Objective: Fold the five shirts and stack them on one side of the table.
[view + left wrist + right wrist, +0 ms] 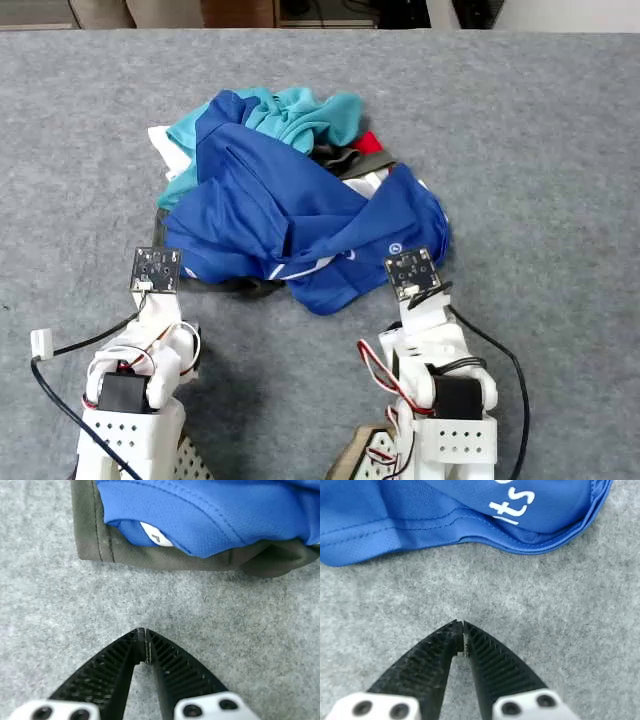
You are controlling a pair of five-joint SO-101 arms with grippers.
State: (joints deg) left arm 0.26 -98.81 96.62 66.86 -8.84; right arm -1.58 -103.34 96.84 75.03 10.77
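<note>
Surface: grey felt table (560,150); its far edge runs along the top of the high view, with room clutter behind.

Shirts: all in one loose heap (300,200) at table centre, none folded.
- Blue shirt (270,200) on top, crumpled, covers most of the heap.
- Teal shirt (300,115) at the far side, partly under the blue.
- White shirt (165,145) pokes out at the far left edge of the heap.
- Red shirt (370,142): small patch, far right.
- Dark shirt (340,158) beside the red. In the left wrist view a dark hem (150,560) lies flat on the felt under the blue fabric, with a white tag (156,535) at the blue edge.
- Right wrist view: blue hem (395,515) and white print (517,505).

Grippers:
- L gripper (143,647): fingers together, nothing between them, over bare felt near the dark hem, not touching it.
- R gripper (462,640): fingers together, nothing held, over bare felt near the blue hem, apart from it.

Arms: both bases at the near edge, L arm (150,330) and R arm (430,340), one either side of the heap's near end.
</note>
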